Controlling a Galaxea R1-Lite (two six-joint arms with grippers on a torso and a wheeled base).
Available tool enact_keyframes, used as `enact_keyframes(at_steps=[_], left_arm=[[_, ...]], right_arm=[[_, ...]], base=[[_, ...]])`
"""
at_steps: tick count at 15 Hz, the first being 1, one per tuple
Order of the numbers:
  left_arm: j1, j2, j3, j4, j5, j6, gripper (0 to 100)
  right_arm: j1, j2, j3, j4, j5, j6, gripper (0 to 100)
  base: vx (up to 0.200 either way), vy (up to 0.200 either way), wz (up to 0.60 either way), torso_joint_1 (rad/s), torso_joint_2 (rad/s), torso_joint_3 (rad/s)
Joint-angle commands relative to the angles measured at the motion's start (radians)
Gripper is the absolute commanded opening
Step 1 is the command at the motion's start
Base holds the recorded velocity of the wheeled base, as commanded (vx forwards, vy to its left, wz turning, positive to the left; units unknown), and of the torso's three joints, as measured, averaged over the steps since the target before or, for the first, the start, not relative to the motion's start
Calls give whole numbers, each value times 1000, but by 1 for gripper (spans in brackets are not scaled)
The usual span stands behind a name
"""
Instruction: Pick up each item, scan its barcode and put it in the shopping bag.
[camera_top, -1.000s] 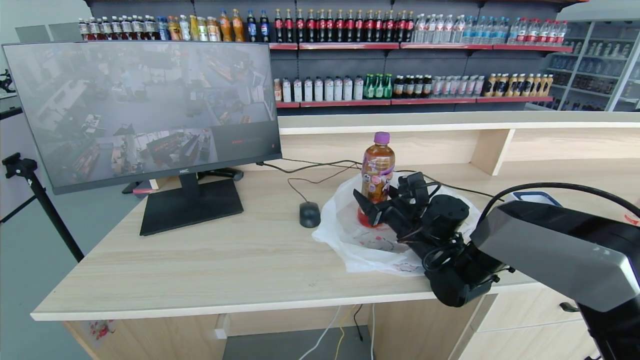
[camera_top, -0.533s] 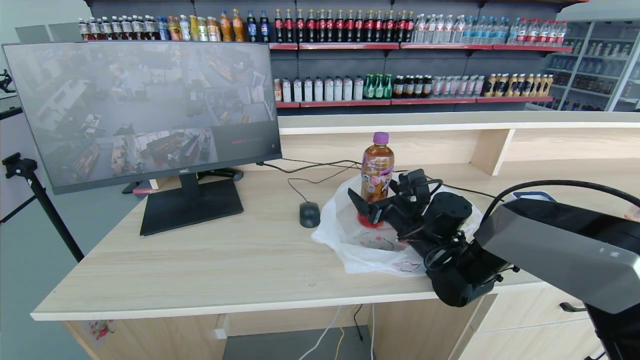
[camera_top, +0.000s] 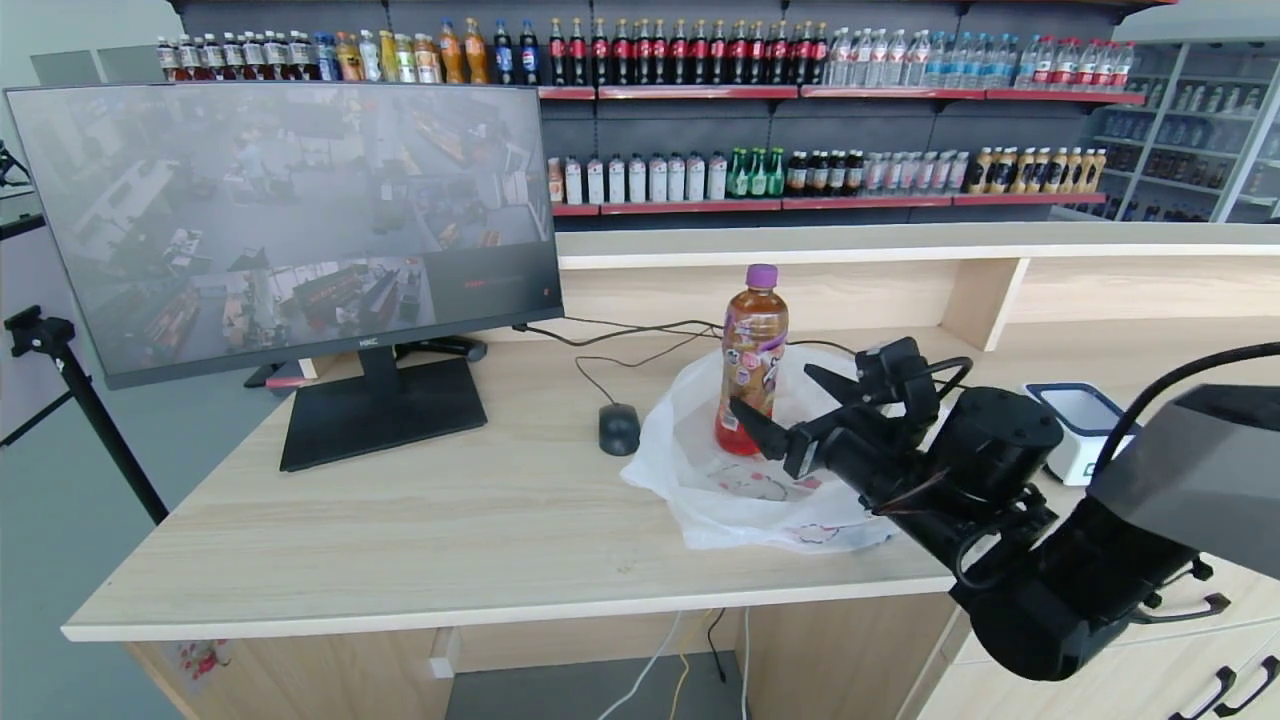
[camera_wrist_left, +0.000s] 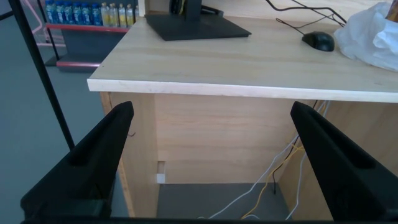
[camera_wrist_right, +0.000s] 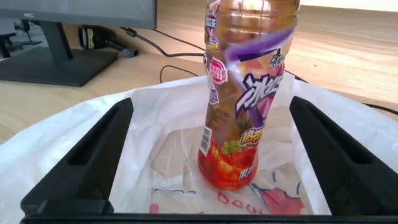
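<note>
A tea bottle (camera_top: 752, 355) with a purple cap and label stands upright inside the white plastic shopping bag (camera_top: 700, 490) on the wooden counter. My right gripper (camera_top: 785, 398) hovers just to the right of the bottle and nearer to me, open, with nothing between its fingers. In the right wrist view the bottle (camera_wrist_right: 249, 93) rises from the bag (camera_wrist_right: 155, 155) ahead of the open right gripper (camera_wrist_right: 211, 109). My left gripper (camera_wrist_left: 211, 115) hangs open and holds nothing, low in front of the counter edge (camera_wrist_left: 249, 87).
A white barcode scanner (camera_top: 1075, 425) sits on the counter right of the bag. A black mouse (camera_top: 619, 428) lies left of the bag, and a large monitor (camera_top: 290, 220) stands at the left. Cables run behind the bottle. A raised ledge borders the back.
My right gripper has let go of the bottle and drawn back to the right, towards me. The bottle stays upright in the bag. The scanner has come into sight.
</note>
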Motion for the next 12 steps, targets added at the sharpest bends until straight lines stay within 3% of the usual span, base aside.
enact_keyframes(at_steps=[1,2,3,5,9,12], left_arm=[[0,0,0,0,0,0,100],[0,0,0,0,0,0,100],[0,0,0,0,0,0,100],[0,0,0,0,0,0,100],[0,0,0,0,0,0,100],[0,0,0,0,0,0,100]], right_arm=[[18,-181,134,-1,1,-8,100],[19,-203,158,-1,1,-8,100],[19,-296,290,-1,1,-5,100],[51,-408,411,-1,0,-6,100],[64,-526,553,-1,0,-6,100],[62,-569,569,-1,0,-6,100]], base=[[0,0,0,0,0,0],[0,0,0,0,0,0],[0,0,0,0,0,0],[0,0,0,0,0,0],[0,0,0,0,0,0],[0,0,0,0,0,0]])
